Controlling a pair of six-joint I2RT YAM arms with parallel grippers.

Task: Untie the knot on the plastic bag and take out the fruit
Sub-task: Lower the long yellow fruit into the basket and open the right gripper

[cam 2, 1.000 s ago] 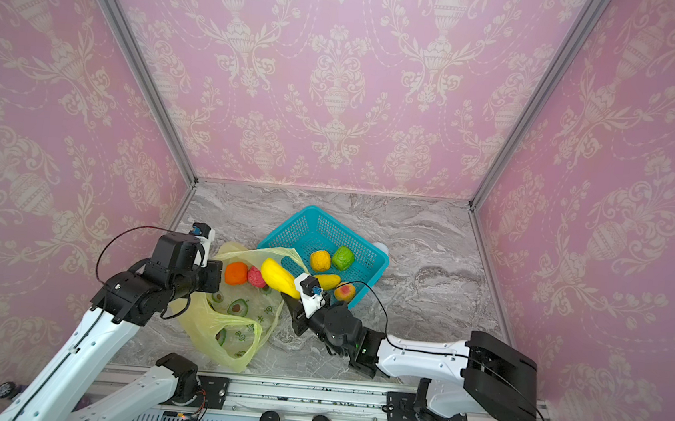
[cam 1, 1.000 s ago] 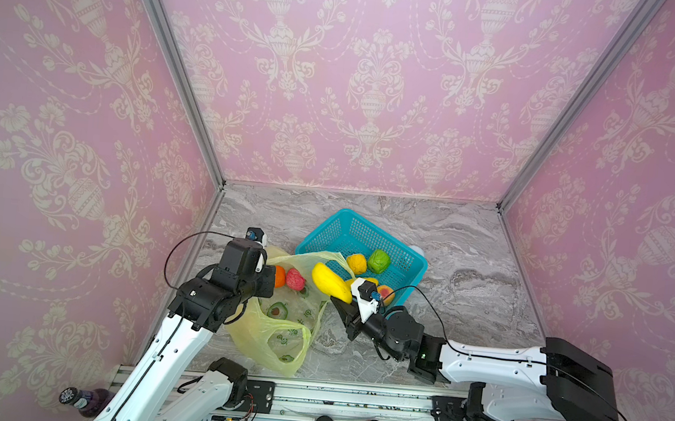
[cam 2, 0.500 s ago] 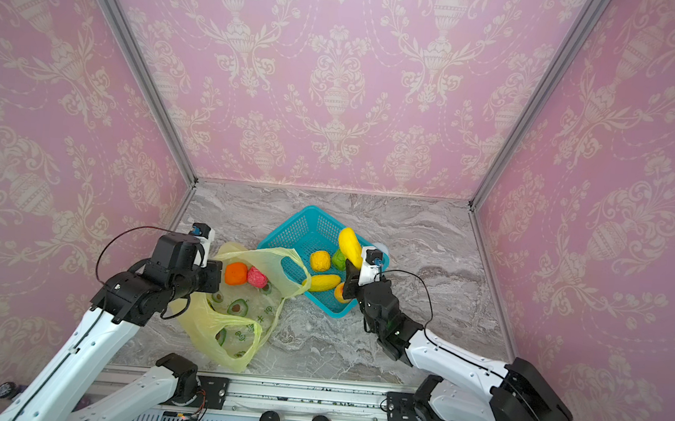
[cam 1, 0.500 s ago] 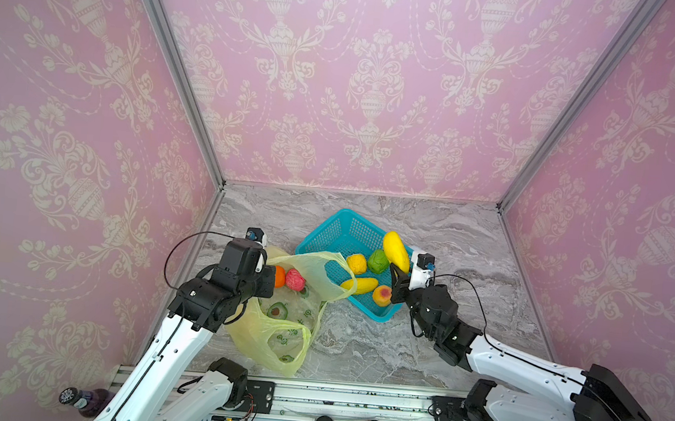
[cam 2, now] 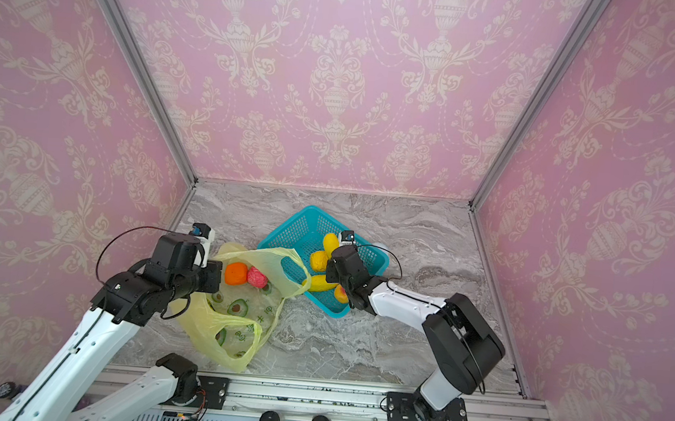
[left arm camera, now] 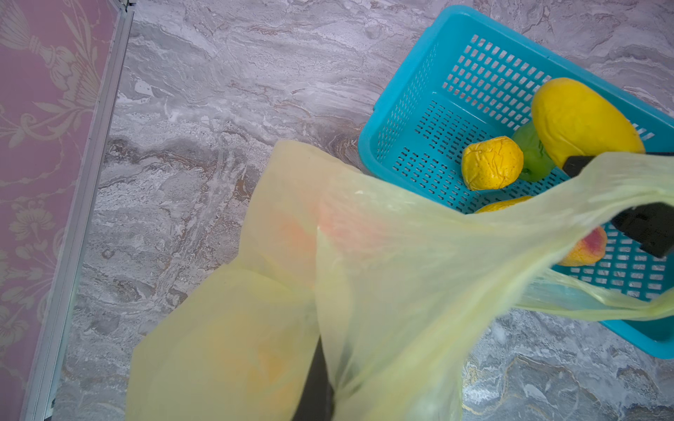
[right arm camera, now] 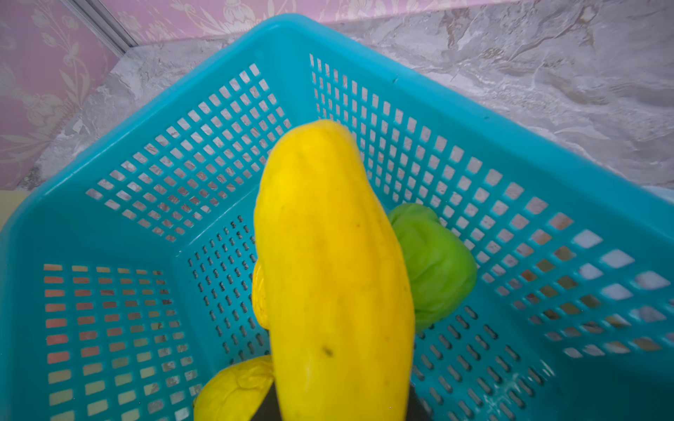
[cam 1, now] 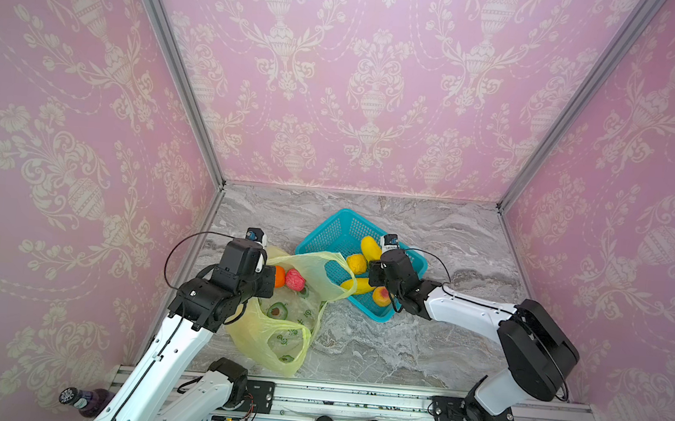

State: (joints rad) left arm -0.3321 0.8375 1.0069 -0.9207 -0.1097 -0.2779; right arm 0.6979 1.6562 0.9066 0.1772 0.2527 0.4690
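Right wrist view, centre frame: a long yellow fruit (right arm camera: 328,273) sat clamped in my right gripper (cam 1: 374,261) above the teal basket (right arm camera: 219,91), apparently poised for release beside the green piece (right arm camera: 434,262). Lower left in a top view, my left gripper (cam 1: 267,282) pinched the untied plastic bag (cam 1: 275,335) at its rim, holding the mouth wide so the orange piece (cam 1: 280,276) and pink-red piece (cam 1: 294,279) lay reachable.

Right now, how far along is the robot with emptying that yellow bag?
Done: the thin pale-yellow plastic bag is untied and gapes open, held by the left end effector, and four fruits lie in the teal perforated basket. In hand: the right end effector holds a long yellow fruit over it. Left: the orange fruit and the pink-red fruit sit in the bag.
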